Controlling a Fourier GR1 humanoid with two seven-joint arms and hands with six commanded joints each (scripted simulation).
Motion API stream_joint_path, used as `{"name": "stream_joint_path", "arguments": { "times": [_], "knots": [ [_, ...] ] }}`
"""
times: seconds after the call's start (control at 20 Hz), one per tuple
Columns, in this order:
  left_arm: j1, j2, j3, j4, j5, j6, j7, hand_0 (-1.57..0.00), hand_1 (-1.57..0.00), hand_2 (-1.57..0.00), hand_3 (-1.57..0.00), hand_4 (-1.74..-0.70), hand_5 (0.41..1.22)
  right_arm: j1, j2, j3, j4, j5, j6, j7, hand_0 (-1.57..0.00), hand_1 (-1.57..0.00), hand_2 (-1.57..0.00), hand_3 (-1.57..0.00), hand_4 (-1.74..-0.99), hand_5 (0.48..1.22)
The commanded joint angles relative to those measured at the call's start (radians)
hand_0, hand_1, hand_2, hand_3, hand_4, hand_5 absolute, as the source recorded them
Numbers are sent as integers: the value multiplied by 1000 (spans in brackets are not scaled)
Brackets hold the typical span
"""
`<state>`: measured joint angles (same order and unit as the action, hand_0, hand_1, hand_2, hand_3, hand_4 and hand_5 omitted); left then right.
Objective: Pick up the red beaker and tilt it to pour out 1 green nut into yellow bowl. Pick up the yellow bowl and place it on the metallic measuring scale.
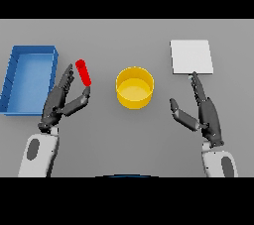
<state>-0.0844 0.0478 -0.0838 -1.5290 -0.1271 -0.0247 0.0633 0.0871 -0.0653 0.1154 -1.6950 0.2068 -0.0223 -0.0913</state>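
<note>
Both of my hands are over the grey table (124, 135), one on each side of the yellow bowl (134, 87). On the left, my left hand (60, 102) reaches up and inward from the lower left, its fingers straight and spread, its thumb angled out toward the bowl. It grips nothing. The red beaker (84, 72) is just beyond that hand, a narrow red tube tilted so its upper end leans to my left; its lower end sits right at the tip of my thumb and its upper end is close to my fingertips. Whether thumb and beaker actually touch, I cannot tell. What is inside the beaker is hidden from me.

The yellow bowl stands upright near the middle of the table, between my two hands and apart from both. Its inside looks plain yellow.

On the right, my right hand (203, 112) is also open, fingers straight and pointing away from me, thumb held out toward the bowl. My fingertips come close to the near edge of the metallic measuring scale (191, 56), a flat pale square lying at the far right.

At the far left, beside my left hand, lies a blue tray (10, 83) with low walls.
</note>
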Motion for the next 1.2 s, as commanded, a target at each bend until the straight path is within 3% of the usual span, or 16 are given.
{"name": "stream_joint_path", "arguments": {
  "times": [0.0,0.5,0.95,1.15],
  "knots": [
    [-20,2,7,30,-1,0,-3,1,1,1,1,-1370,732,2,3,0,-3,-1,-2,-12,1,1,1,1,-1296,677],
    [-260,1,105,393,1,23,-74,1,1,1,1,-1333,714,2,2,-11,-8,-20,3,9,1,1,1,1,-1338,688],
    [-408,6,136,569,-13,29,-115,1,1,1,1,-1318,708,1,1,-20,0,-28,3,-9,1,1,1,1,-1320,683],
    [-425,2,140,601,-6,14,-177,1,1,1,1,-1363,735,-5,3,-19,-10,-32,3,12,1,1,1,1,-1298,682]
  ]
}}
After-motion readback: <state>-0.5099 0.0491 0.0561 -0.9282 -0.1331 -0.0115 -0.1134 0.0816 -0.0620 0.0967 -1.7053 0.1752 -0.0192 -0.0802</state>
